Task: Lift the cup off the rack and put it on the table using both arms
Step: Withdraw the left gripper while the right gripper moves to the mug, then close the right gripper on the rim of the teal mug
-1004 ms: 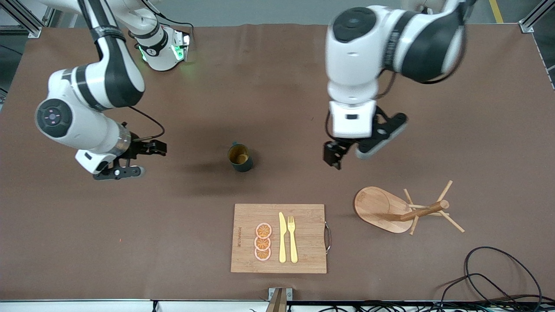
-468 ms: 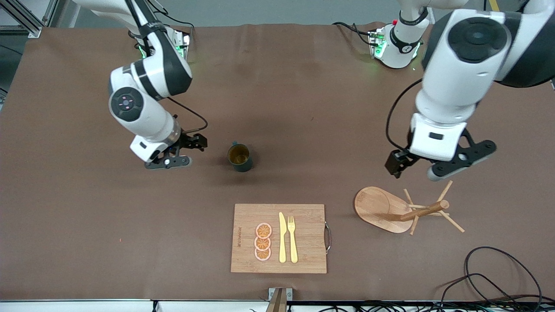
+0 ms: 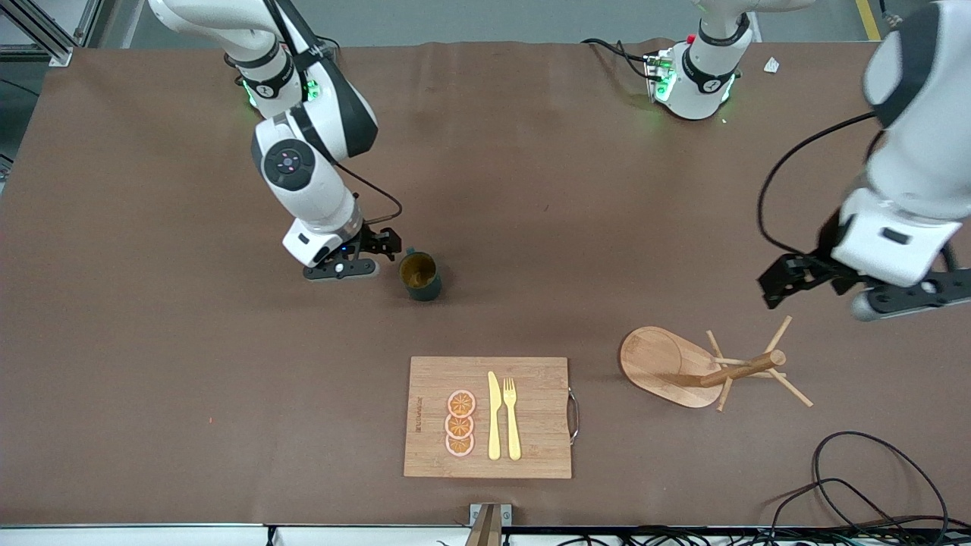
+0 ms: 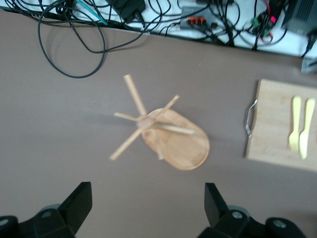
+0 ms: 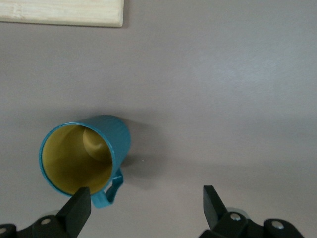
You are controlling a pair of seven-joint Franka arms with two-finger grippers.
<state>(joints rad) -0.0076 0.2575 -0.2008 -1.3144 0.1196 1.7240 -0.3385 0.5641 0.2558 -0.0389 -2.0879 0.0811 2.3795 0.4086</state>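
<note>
The teal mug (image 3: 419, 276) is seen upright on the desk (image 3: 531, 189), just beside the open, empty right pincer (image 3: 364, 256); the left pincer (image 3: 834, 284), jaws spread, is held over desk near the mug tree (image 3: 702, 368).

Cup (image 3: 420, 276) upright on table (image 3: 531, 189), right gripper (image 3: 356, 258) beside it

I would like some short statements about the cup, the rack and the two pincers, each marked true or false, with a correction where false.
1. The cup hangs on a peg of the rack. False: it stands upright on the table, apart from the rack.
2. The right pincer is open beside the cup and holds nothing. True.
3. The left pincer is shut on the rack's post. False: it is open, up in the air near the rack, touching nothing.
4. The cutting board carries a knife, a fork and three orange slices. True.
5. The rack's pegs are bare. True.
</note>
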